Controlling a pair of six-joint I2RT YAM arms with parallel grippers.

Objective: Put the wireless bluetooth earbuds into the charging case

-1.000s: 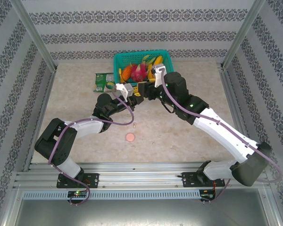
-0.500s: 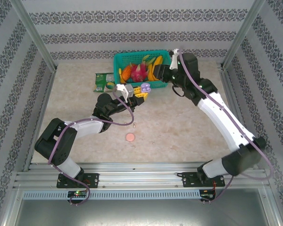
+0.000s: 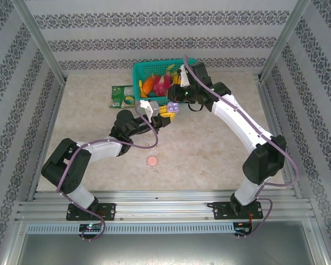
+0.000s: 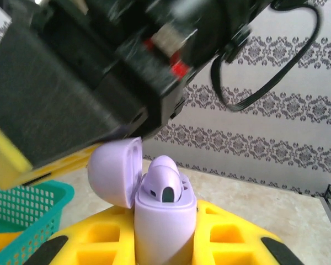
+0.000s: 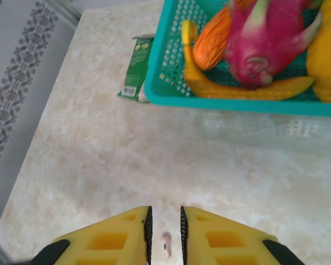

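My left pincer [image 4: 164,254] pinches the lilac charging case [image 4: 165,218] | right pincer [image 5: 165,218] near-shut, empty | risk: I could knock the lid [image 4: 116,171], twisting the case free.

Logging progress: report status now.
Left gripper shut on case, lid open. Two lilac earbuds in it. Right gripper nearly closed near the lid; empty.

Right claw [image 5: 165,226] swung away over basket [image 5: 237,105], then back toward lilac case [image 4: 164,221]; jaws narrowed to slit.
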